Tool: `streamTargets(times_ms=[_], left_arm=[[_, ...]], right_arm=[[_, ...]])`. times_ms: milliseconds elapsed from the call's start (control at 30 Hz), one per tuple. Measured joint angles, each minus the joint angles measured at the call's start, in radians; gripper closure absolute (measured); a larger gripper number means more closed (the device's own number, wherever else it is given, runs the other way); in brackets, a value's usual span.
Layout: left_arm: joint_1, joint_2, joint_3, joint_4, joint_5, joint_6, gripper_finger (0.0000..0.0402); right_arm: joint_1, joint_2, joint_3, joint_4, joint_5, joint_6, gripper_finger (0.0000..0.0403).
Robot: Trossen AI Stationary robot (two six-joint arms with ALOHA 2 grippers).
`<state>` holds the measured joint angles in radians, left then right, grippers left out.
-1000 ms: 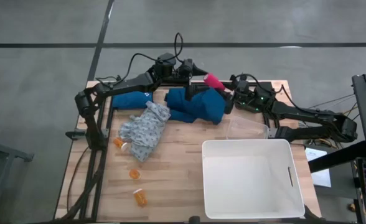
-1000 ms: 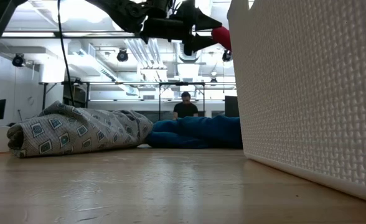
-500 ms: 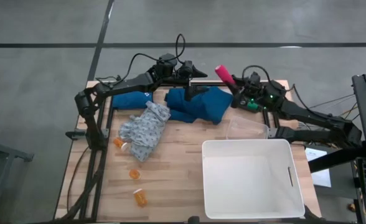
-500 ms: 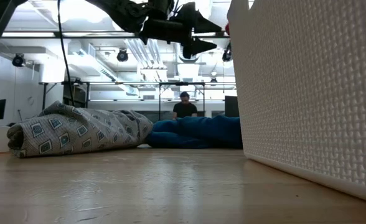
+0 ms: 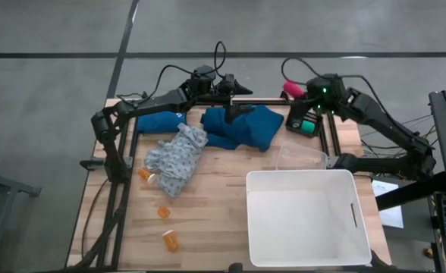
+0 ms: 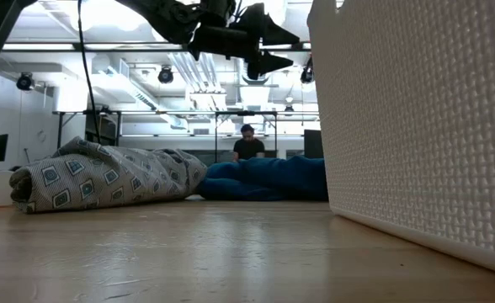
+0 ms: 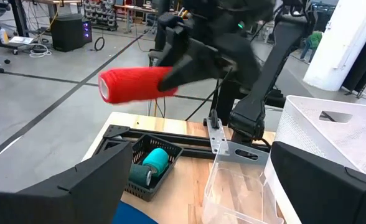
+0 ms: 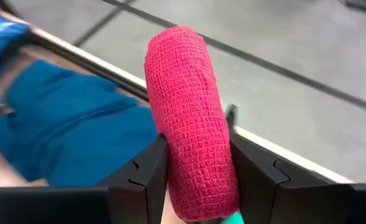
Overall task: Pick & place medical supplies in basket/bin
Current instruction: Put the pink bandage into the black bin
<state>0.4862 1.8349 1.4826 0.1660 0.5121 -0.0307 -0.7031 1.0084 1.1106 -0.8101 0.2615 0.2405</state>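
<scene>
My right gripper [image 5: 303, 95] is shut on the pink-red cylinder [image 5: 290, 91] and holds it high above the table's far right corner. My left gripper [image 5: 242, 100] hangs open in the air over the dark teal garment [image 5: 242, 127], touching nothing. The teal garment lies bunched on the far middle of the table. The pale patterned garment [image 5: 176, 158] lies crumpled to its left. Three orange pill bottles [image 5: 144, 174] [image 5: 164, 211] [image 5: 171, 240] lie on the wood near the left front. The white basket [image 5: 299, 174] stands at the near right. My right gripper pinches the cylinder between its two fingers [image 8: 149, 168], one on each side of the end nearest the wrist [image 8: 198, 186]. The cylinder runs on along the fingers and sticks out past their tips [image 7: 136, 84]. It is lifted clear of everything.
A clear plastic tub [image 5: 303, 157] sits just beyond the basket. A small dark crate with teal-green rolls [image 5: 306, 125] stands at the far right corner below my right gripper. A folded blue cloth [image 5: 158, 121] lies at the far left. Bare wood shows at the near middle.
My right gripper has swung toward the table's far right corner, away from the teal garment, tipping its wrist as it went. The pink-red cylinder has gone with it, still held, and has left the low view.
</scene>
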Motion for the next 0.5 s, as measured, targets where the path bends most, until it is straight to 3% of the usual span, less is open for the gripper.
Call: streamTargets(times_ms=[267, 500], left_arm=[[0.000, -0.001, 0.000, -0.007, 0.000, 0.000, 0.0016], [0.000, -0.001, 0.000, -0.008, -0.002, 0.000, 0.0014]], right_arm=[[-0.173, 0.026, -0.055, -0.047, -0.059, 0.085, 0.0262], [-0.212, 0.027, -0.155, -0.013, -0.057, 0.111, 0.0261]])
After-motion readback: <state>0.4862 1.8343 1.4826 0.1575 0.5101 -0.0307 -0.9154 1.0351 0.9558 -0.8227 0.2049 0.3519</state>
